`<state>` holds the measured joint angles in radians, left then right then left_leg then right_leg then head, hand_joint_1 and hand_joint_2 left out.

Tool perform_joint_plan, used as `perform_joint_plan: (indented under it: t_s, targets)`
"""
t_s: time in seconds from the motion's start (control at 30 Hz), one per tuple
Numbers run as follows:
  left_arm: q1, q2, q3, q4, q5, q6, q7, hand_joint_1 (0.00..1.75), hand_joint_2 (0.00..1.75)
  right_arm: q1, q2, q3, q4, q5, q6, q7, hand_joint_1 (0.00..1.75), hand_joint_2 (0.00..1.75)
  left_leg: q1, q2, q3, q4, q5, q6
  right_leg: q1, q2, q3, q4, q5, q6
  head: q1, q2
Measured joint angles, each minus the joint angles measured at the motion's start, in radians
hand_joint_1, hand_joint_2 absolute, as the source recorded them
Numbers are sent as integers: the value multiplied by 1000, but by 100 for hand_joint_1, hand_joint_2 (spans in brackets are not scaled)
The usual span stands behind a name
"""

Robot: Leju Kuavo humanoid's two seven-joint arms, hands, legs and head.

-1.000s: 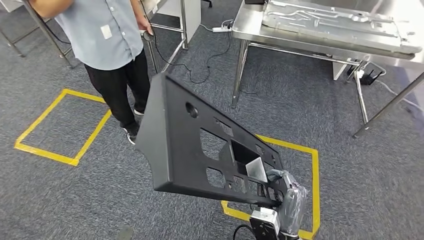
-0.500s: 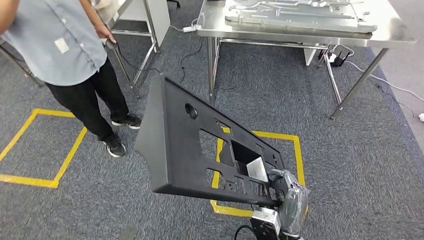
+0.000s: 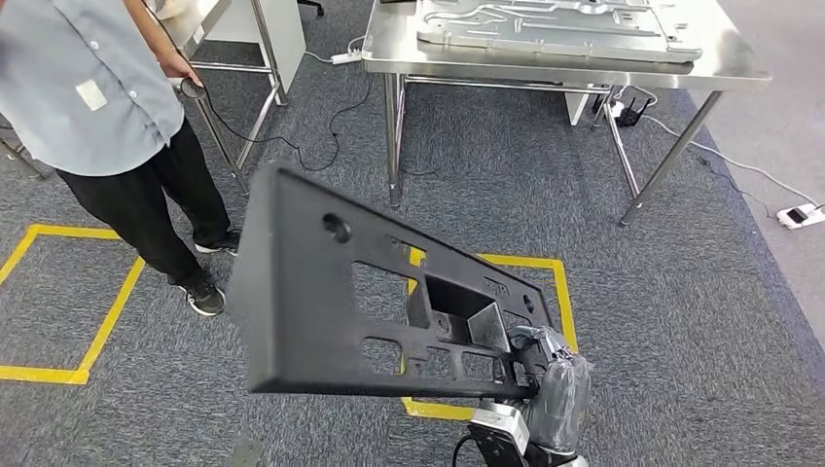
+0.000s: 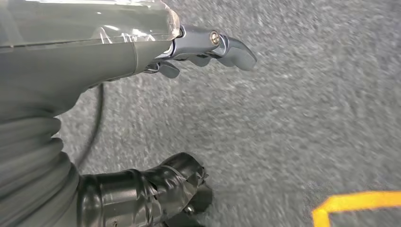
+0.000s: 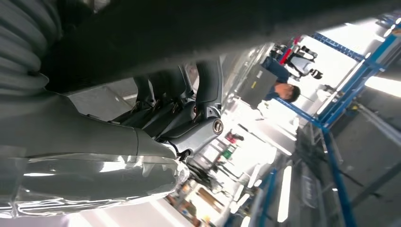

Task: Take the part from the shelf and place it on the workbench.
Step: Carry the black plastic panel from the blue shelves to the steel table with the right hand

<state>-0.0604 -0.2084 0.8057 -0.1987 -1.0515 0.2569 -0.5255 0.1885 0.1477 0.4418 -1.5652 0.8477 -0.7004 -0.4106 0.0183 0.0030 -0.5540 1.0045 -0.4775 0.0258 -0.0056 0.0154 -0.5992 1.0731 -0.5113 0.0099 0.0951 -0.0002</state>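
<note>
The part [image 3: 311, 302] is a large black plastic panel with several cutouts, held up tilted over the carpet in the head view. My right hand [image 3: 550, 384], wrapped in clear film, grips its lower right edge from beneath. In the right wrist view the right hand [image 5: 179, 123] has its dark fingers hooked over the edge of the black part [image 5: 189, 28]. The steel workbench [image 3: 739, 73] stands ahead at the far side, apart from the part. My left hand [image 4: 142, 52] hangs over the carpet with its fingers [image 4: 227, 47] apart and holds nothing.
A pressed metal sheet [image 3: 545, 24] lies on the workbench. A person [image 3: 107, 107] in a blue shirt stands at the left by a metal frame [image 3: 263, 58]. Yellow tape squares [image 3: 559, 282] mark the grey carpet. A power strip [image 3: 800, 216] and cables lie at the right.
The whole picture has shifted, so the camera has turned; the workbench now sits more centred ahead. The part has tipped lower and further left in my right hand.
</note>
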Motion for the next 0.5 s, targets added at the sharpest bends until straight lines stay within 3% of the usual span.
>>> perform_joint_plan:
  t_s: [0.1, 0.13, 0.17, 0.2, 0.27, 0.3, 0.37, 0.43, 0.5]
  targets:
    - [0, 0, 0, 0, 0, -16, -12, 0, 175, -2, -4, 1, 6, 8, 0, 3, 175, 175, 1, 3, 0, -3, 2, 6, -6, -5, -84, 178, -89, 15, 1, 0]
    - [1, 1, 0, 0, 0, -18, -14, 0, 175, -2, -5, 2, 9, 6, 0, 3, 175, 175, 1, 4, 0, -2, 2, 5, -8, -6, -107, 222, -100, 18, 1, 0]
    - [1, 1, 0, 0, 0, -20, -16, 0, 175, -2, -6, 2, 12, 4, 0, 3, 175, 175, 1, 5, 1, -2, 0, 5, -10, -7, -113, 232, -91, 20, 1, 0]
    - [1, 2, 0, 0, -1, -21, -17, 0, 175, -2, -6, 2, 14, 4, 0, 3, 175, 175, 2, 5, 2, -1, -3, 3, -13, -9, -98, 201, -63, 21, 1, 0]
    - [1, 2, 0, 0, -3, -22, -20, 0, 175, -3, -7, 4, 16, 4, 0, 2, 175, 175, 2, 4, 8, 0, -11, -4, -16, -15, -31, 68, 2, 19, 1, 0]
    - [1, 2, 0, 0, -4, -23, -22, 0, 175, -3, -7, 5, 17, 4, 0, 1, 175, 175, 1, 4, 9, 2, -16, -10, -14, -18, -2, 10, 17, 16, 1, 0]
    - [1, 3, 0, 0, -6, -24, -23, 0, 175, -4, -7, 7, 18, 1, 0, 0, 175, 175, -3, 5, 11, 1, -24, -23, -8, -20, 22, -39, 13, 3, 0, 0]
    - [0, 4, 0, 0, -6, -26, -24, 0, 175, -4, -7, 8, 18, -3, 0, -1, 175, 175, -2, 7, 18, -2, -30, -35, -7, -17, 29, -45, 8, -12, -1, 0]
    - [-1, 4, 0, 0, -6, -27, -24, 0, 175, -4, -7, 9, 18, -9, 0, -4, 175, 175, 1, 7, 11, 32, -48, -44, -9, -15, 47, -54, 5, -27, -2, 0]
